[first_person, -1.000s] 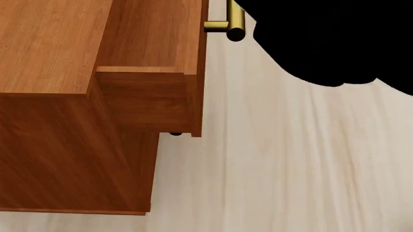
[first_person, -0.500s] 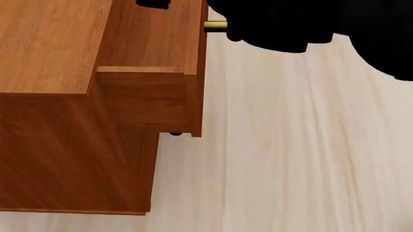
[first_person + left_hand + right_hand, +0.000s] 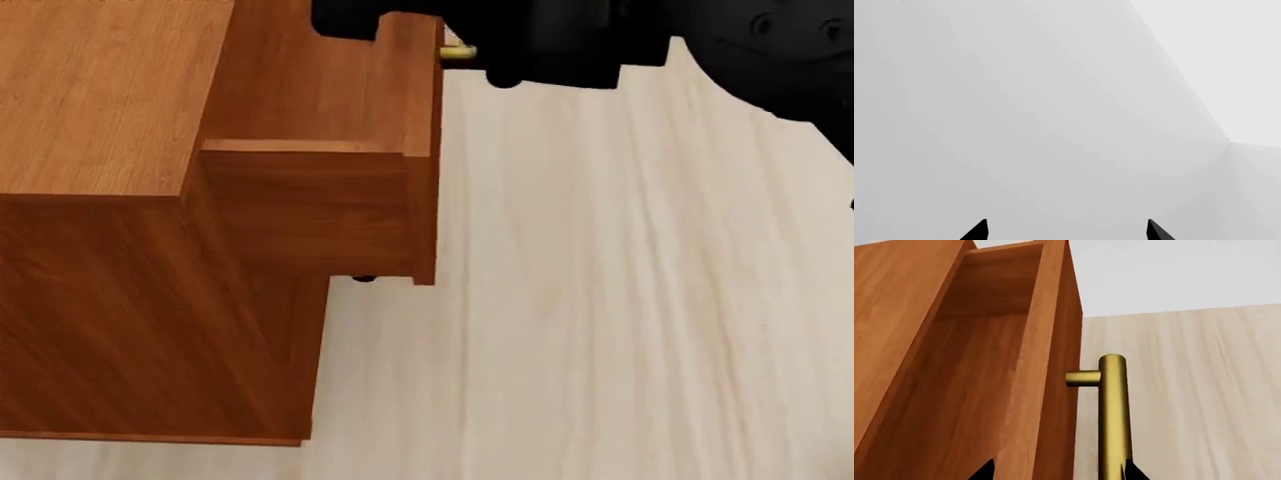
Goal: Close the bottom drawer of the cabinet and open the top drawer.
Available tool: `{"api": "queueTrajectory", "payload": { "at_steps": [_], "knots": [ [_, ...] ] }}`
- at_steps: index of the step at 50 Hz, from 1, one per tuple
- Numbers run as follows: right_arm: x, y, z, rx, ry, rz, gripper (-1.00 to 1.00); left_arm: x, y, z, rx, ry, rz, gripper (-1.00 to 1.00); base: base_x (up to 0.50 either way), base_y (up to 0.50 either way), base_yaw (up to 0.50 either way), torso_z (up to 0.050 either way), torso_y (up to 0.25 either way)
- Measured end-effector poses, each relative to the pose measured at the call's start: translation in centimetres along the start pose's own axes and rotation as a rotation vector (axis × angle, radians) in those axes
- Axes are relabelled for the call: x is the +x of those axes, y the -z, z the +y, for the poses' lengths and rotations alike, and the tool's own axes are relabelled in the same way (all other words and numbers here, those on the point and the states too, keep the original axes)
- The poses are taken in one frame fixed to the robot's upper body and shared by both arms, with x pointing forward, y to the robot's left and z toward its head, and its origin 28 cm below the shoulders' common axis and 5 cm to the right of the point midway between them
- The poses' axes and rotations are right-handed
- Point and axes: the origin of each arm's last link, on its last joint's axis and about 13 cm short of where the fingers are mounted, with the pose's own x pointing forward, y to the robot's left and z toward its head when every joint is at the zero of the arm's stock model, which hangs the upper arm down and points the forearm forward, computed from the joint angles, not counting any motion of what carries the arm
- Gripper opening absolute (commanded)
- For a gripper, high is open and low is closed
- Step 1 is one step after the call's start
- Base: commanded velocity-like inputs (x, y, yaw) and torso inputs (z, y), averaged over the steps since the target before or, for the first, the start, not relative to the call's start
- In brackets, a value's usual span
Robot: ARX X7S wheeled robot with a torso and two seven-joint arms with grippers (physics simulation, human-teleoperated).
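The top drawer [image 3: 327, 120] stands partly pulled out of the cabinet [image 3: 107, 250], which sits on a pale wood-grain floor [image 3: 627, 300]. The right hand [image 3: 1057, 471] has one fingertip inside the drawer box and the other beyond the brass bar handle [image 3: 1113, 415], so front panel and handle lie between them, though I cannot tell whether they press on it. The left hand [image 3: 1066, 231] hangs with fingertips apart, facing only a plain grey wall [image 3: 1021, 100].

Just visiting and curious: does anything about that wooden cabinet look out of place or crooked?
Nothing looks damaged or crooked. The top drawer sticks out of the cabinet, empty inside, with the right hand at its brass handle. The left hand faces only a blank grey surface.
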Motion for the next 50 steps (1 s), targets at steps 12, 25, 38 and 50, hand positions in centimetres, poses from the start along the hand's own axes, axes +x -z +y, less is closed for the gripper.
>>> {"api": "queueTrajectory", "payload": {
  "at_steps": [12, 25, 38, 50],
  "knots": [
    [0.3, -0.8, -2.3, -0.018, 0.224, 0.0, 1.0, 0.0, -0.1, 0.1, 0.0, -0.005, -0.003, 1.0, 0.01, 0.0, 0.0, 0.0, -0.012],
    [-0.4, -0.9, -5.4, 0.018, 0.443, 0.009, 1.0, 0.0, -0.2, 0.3, 0.001, -0.008, -0.006, 1.0, 0.0, 0.0, 0.0, 0.0, -0.002],
    [-1.6, -1.1, -6.4, 0.151, 0.373, 0.066, 1.0, -0.1, -0.1, 0.3, 0.002, -0.006, -0.005, 1.0, 0.0, 0.0, 0.0, 0.0, 0.0],
    [-3.4, -1.3, -6.7, 0.136, 0.348, 0.083, 1.0, -0.1, 0.1, 0.1, 0.005, 0.003, -0.003, 1.0, 0.0, 0.0, -0.01, 0.0, 0.003]
  ]
}}
